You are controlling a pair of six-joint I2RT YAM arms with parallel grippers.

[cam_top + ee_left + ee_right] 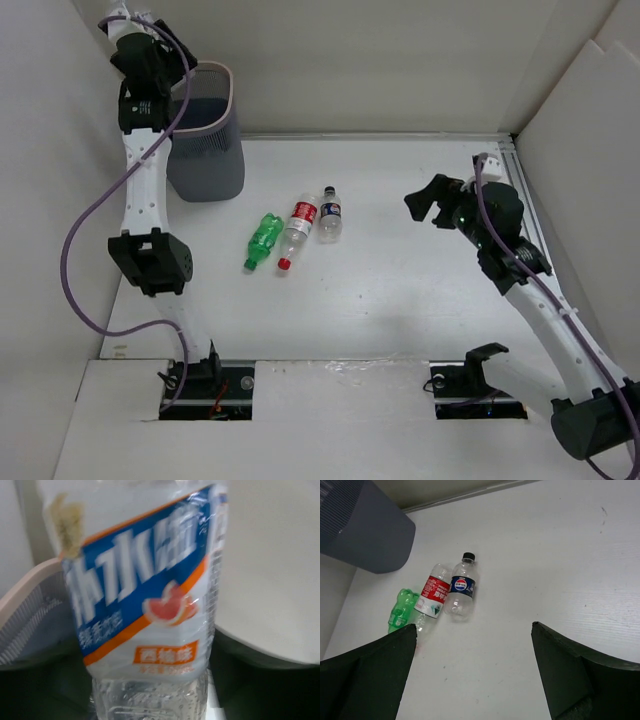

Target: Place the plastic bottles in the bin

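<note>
A: Where is the right gripper [428,205]?
B: Right of centre, over the table [400,300], jaws spread wide.
A: The bottles?
B: Mid-frame, side by side: green bottle [264,240], red-labelled bottle [298,232], dark-labelled bottle [329,216].
A: Further back?
B: The bin [212,160] stands upper left, with the left gripper [160,65] above its rim. A blue-labelled bottle [145,605] fills its camera; whether it's pinched, I cannot tell.

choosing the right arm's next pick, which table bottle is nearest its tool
The dark-blue-labelled bottle with the black cap, rightmost of the three; the red-labelled bottle and green bottle lie farther from the right tool.
</note>
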